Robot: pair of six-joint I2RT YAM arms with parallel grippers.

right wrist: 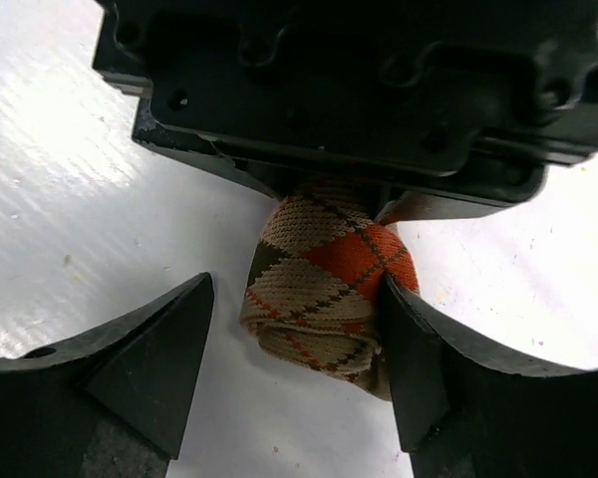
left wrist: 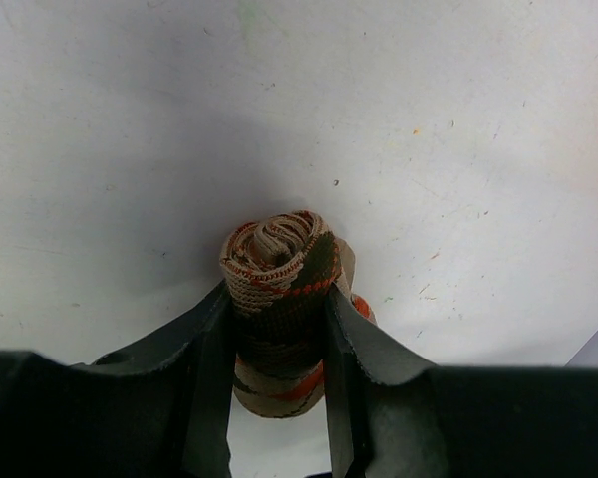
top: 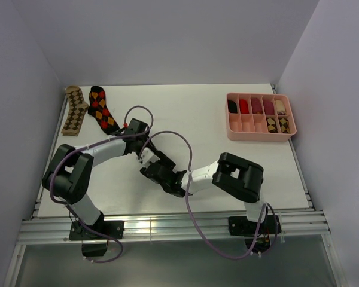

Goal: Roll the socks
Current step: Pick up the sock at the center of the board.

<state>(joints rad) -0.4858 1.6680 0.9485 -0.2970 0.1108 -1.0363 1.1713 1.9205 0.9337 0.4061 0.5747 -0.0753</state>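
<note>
Roughly two thirds done, by my reading. Nearest the arm bases, well to the left of the pink tray (top: 260, 135) and nearer than it, the beige-brown-orange sock (left wrist: 277, 261) is wound into a tight spiral roll. The left gripper (left wrist: 276, 299) is closed partway onto it, both fingers pressed against its sides. The right gripper (right wrist: 297, 299) stands wide around the same roll from the other end. One of its fingers touches the cloth and the other is apart from it, so it grips nothing. That roll is not yet in the tray.

Farther back, at the far left of the table (top: 191, 113), about level with the tray and well apart from it, the tan-brown-cream sock (top: 75, 111) and the black-red-orange sock (top: 102, 110) lie flat side by side, unrolled. Those two look to be what is left, along with stowing this one if the tray is its destination.
</note>
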